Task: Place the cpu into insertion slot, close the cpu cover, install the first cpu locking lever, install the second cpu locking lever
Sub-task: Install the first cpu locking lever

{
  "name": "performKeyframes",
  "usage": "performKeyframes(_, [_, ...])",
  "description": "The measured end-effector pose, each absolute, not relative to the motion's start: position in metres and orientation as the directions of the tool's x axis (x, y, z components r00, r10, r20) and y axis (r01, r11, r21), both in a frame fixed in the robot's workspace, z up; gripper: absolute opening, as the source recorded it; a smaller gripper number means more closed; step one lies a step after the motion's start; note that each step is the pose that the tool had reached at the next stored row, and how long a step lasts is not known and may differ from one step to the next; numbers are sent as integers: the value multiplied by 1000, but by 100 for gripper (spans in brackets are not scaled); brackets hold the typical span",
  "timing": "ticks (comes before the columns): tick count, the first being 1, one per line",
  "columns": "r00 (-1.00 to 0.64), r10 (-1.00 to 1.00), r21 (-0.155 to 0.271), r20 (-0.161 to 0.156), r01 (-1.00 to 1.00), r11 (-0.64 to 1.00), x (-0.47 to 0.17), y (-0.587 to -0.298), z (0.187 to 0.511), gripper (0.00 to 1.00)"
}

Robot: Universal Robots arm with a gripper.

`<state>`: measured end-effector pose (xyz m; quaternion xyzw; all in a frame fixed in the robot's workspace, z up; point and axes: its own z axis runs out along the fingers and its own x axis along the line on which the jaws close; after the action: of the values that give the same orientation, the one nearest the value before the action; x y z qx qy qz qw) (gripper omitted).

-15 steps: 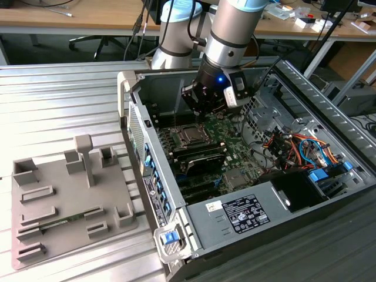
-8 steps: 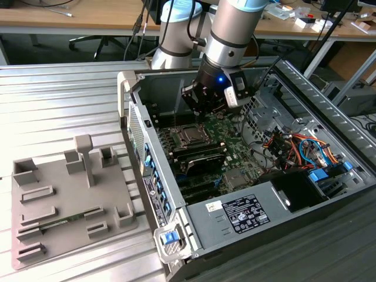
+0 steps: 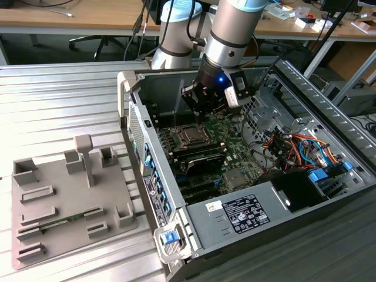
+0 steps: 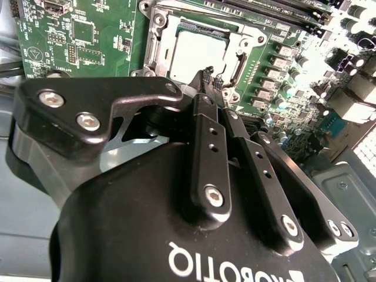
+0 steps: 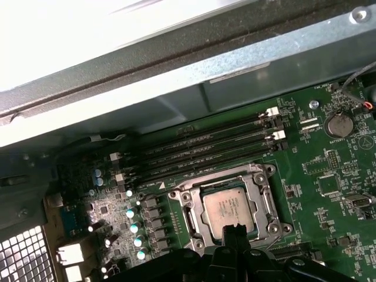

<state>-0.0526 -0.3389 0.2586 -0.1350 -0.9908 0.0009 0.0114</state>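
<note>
Hovering centre-frame in the exterior view, the black gripper point(image 3: 202, 116), clenched and empty, is at the silver square cpu cover point(image 5: 268, 200), closed over the grey-topped cpu point(image 5: 231, 207).

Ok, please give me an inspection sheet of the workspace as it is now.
Surface: ribbed metal table carrying an open computer case.
Job's things: cpu sits in the socket; cpu cover lies flat around it.
Clutter: grey fixture tray beside the case.
Gripper: gripper shut, tips over the socket's edge.
Cables: orange and blue cables inside the case.
Surroundings: wooden desks behind.
</note>
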Motion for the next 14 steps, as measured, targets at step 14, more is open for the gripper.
performKeyframes(14, [-970, 241, -5, 22, 241, 971, -53, -339, 259, 11])
